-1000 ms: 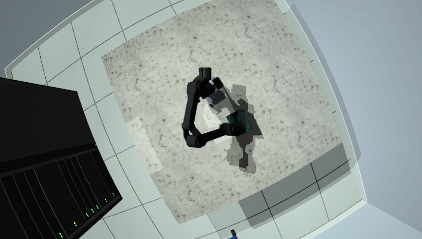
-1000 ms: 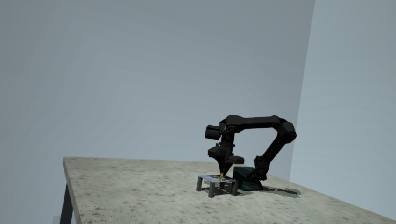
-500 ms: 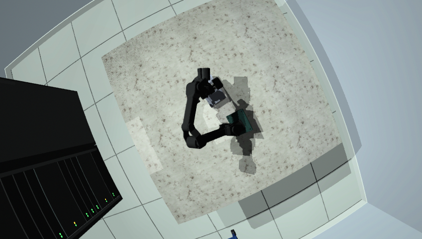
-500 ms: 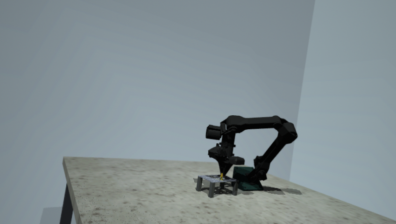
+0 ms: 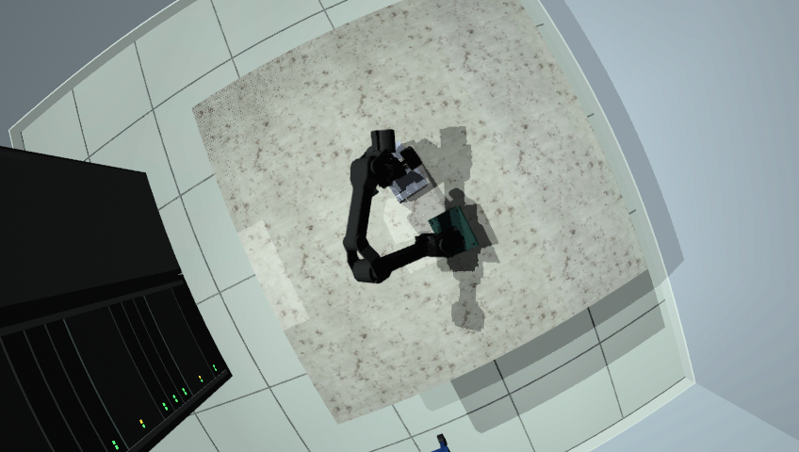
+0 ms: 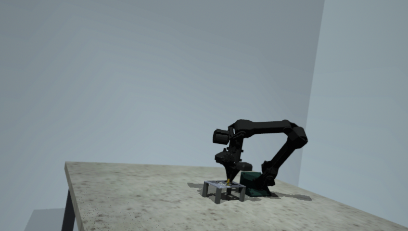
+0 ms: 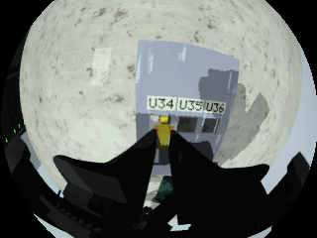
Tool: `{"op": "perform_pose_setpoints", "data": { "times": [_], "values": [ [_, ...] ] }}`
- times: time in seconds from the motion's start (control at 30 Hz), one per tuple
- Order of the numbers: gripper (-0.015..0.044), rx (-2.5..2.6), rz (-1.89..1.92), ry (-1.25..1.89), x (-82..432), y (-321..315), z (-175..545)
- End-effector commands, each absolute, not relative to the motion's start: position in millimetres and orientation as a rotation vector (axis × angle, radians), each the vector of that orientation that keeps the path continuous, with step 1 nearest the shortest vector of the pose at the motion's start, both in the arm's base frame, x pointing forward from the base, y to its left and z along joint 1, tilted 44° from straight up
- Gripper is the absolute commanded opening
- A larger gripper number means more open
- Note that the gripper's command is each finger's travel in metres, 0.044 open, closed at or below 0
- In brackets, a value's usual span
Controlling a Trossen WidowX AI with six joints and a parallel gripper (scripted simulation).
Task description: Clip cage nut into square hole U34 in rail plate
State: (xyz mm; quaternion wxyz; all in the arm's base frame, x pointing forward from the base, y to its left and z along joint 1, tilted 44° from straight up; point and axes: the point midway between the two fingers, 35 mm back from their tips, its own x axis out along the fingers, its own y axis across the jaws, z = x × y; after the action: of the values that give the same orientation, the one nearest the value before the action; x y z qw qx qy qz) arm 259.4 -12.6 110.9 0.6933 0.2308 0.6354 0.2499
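Right at 6 o'clock in your wrist view, the gripper (image 5: 399,167) (image 6: 229,181) (image 7: 162,134) is pinching the cage nut (image 6: 228,182) (image 7: 163,132) at the U34 hole; seating depth unclear. U34 label (image 7: 161,103) is at 12 o'clock of it, U35 hole (image 7: 187,124) approx. 2–3. Rail plate (image 5: 399,190) (image 6: 211,183) (image 7: 173,69) stands on the worktop (image 5: 336,363) (image 6: 128,186) (image 7: 64,104); top view, blk. cabinet (image 5: 73,223), approx. 8 o'clock from you.

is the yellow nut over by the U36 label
No, the yellow cage nut is between the fingertips, just below the U34 label.
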Motion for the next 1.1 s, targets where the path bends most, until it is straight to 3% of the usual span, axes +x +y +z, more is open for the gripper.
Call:
{"op": "perform_pose_setpoints", "data": {
  "times": [0.0,1.07],
  "values": [
    [0.0027,0.509,0.548,1.421,259.4,-12.6,110.6],
    [0.0027,0.459,0.492,1.433,259.5,-9.2,110.5]
  ]
}}
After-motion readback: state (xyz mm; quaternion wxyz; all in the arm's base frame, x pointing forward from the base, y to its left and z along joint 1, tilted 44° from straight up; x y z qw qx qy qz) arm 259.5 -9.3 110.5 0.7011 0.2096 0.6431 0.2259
